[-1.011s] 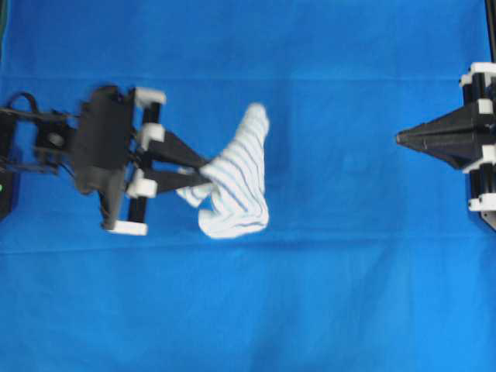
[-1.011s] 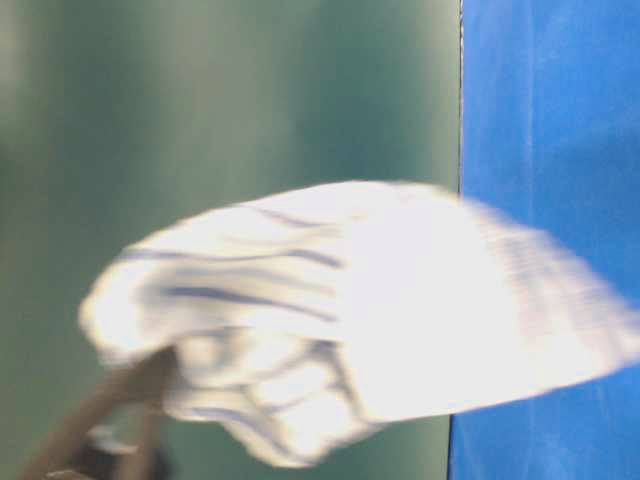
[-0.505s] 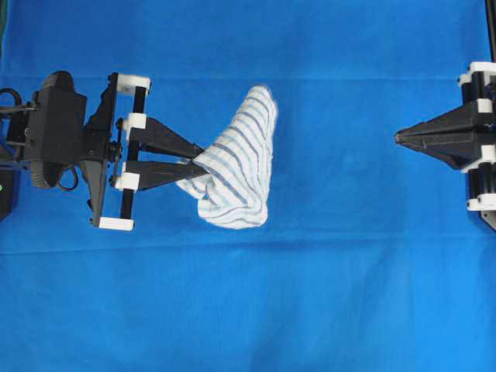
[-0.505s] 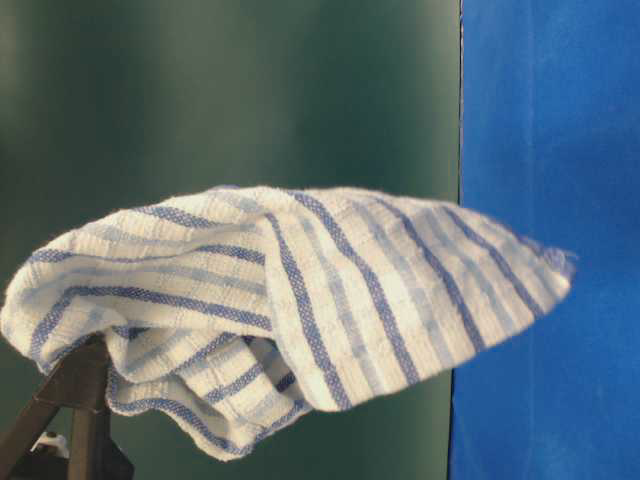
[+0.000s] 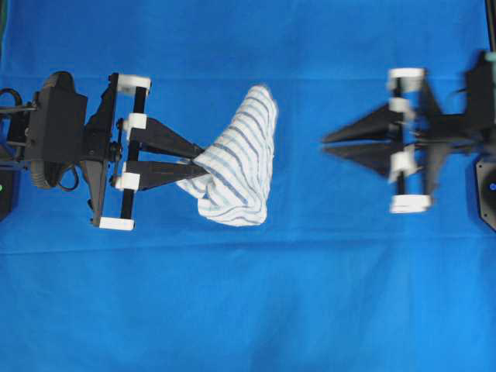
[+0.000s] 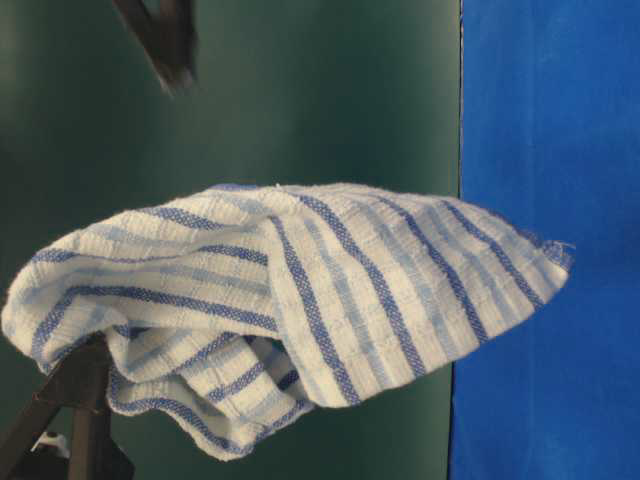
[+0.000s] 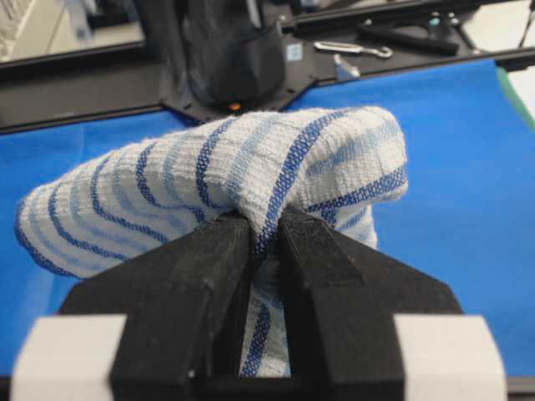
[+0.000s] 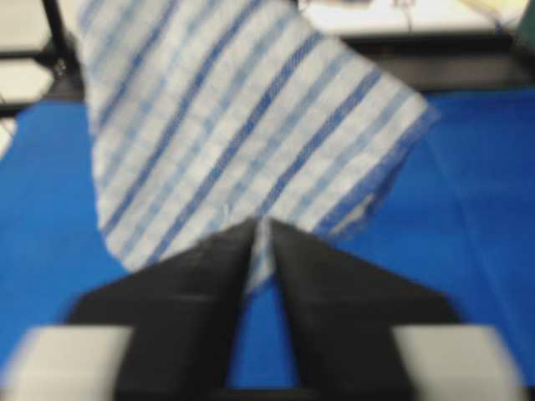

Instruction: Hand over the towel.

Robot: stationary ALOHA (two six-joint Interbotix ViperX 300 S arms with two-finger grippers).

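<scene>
A blue tablecloth (image 5: 248, 310) covers the whole surface, lying flat with faint creases.

The left arm (image 5: 58, 139) reaches in from the left edge of the overhead view, its black body and white finger mounts level with the middle of the cloth. The right arm (image 5: 457, 124) comes in from the right edge and is blurred in that view.

The towel (image 5: 236, 167), white with thin blue stripes, hangs in the air between the two arms, left of centre and well apart from the right arm. It is bunched where it is held and spreads out wider toward the far side. In the table-level view the towel (image 6: 290, 310) drapes over the black fingers like a hood, clear of the tablecloth.

The left claw (image 7: 266, 251) is closed on the towel, a fold of fabric squeezed between its two black fingers.

The right claw (image 8: 261, 230) points toward the towel with its fingertips nearly together at the tip and nothing between them. From its own camera the striped cloth fills the view just beyond the tips; overhead, a clear gap of tablecloth separates them.
</scene>
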